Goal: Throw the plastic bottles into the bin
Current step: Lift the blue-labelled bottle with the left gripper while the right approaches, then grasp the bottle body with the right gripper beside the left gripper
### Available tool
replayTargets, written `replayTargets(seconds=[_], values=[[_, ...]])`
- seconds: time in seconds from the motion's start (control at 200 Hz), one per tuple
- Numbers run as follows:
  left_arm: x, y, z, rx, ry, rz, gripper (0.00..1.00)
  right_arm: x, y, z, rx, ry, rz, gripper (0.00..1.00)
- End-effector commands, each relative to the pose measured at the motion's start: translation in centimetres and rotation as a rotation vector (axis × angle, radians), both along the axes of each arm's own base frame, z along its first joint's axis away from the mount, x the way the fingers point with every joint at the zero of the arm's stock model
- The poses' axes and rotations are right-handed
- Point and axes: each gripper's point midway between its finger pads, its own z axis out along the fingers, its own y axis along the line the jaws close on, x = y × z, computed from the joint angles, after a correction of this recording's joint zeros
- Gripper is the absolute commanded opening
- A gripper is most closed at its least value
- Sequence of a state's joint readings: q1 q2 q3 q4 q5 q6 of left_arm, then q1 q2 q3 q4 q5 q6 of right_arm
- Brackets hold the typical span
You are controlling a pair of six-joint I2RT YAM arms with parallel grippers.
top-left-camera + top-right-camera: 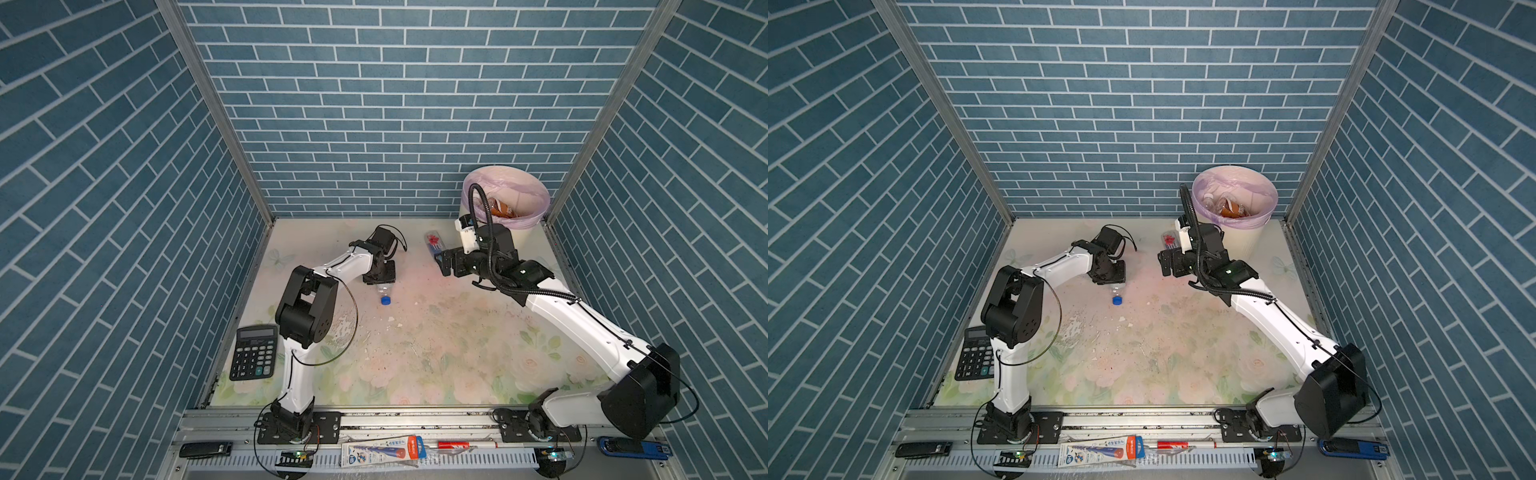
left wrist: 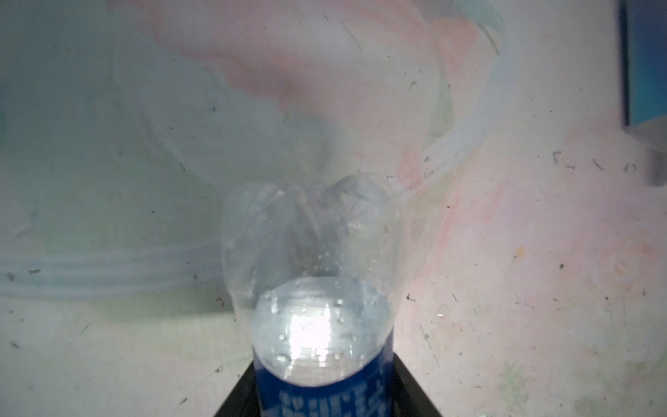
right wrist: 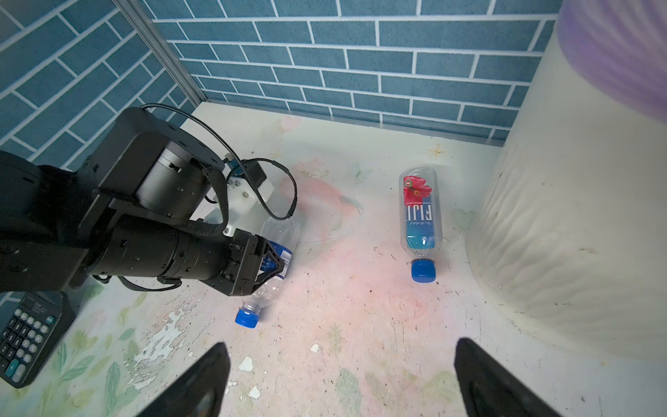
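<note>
Blue brick walls [image 1: 374, 104] ring the flowered table [image 1: 415, 357]. Left gripper [image 3: 274, 265] clasps the blue-capped bottle [image 3: 285, 256] lying near the table's middle. Lift it level, squeeze lightly, and carry it to the bin [image 1: 505, 183] in the far right corner. Right gripper [image 3: 339, 379] gapes wide, empty.

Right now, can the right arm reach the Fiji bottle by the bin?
Probably yes. The right gripper is open and faces the Fiji bottle, only bare table between them. The bin stands close beside it and may crowd one finger. The left gripper, gripping the blue-label bottle, is well aside.
</note>
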State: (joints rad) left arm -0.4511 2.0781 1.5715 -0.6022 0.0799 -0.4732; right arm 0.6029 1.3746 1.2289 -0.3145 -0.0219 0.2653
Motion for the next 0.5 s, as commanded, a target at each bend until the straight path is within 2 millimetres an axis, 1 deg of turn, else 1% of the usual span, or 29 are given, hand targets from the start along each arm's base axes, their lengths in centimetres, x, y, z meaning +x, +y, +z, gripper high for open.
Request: replayTargets(seconds=[0.0, 0.085, 0.175, 0.25, 0.365, 0.495], values=[[0.3, -0.5, -0.3, -0.032, 0.021, -0.027, 0.42, 0.0, -0.3, -0.4, 0.004, 0.011, -0.018, 0.97], [0.8, -1.5, 1.0, -0.085, -0.007, -0.043, 0.42, -0.1, -0.2, -0.6, 0.021, 0.025, -0.021, 0.97], [1.7, -2.7, 3.5, -0.154, -0.049, -0.054, 0.42, -0.4, 0.0, -1.2, 0.033, 0.048, -0.016, 0.97], [2.6, -3.6, 6.0, -0.227, -0.09, -0.049, 0.42, -0.5, -0.1, -1.5, 0.041, 0.058, -0.021, 0.97], [4.1, -5.0, 10.7, -0.34, -0.174, -0.047, 0.42, -0.7, 0.1, -1.4, 0.071, 0.07, -0.02, 0.98], [5.2, -7.0, 15.8, -0.499, -0.244, -0.044, 0.43, -0.7, 0.6, -1.5, 0.116, 0.091, -0.024, 0.99]])
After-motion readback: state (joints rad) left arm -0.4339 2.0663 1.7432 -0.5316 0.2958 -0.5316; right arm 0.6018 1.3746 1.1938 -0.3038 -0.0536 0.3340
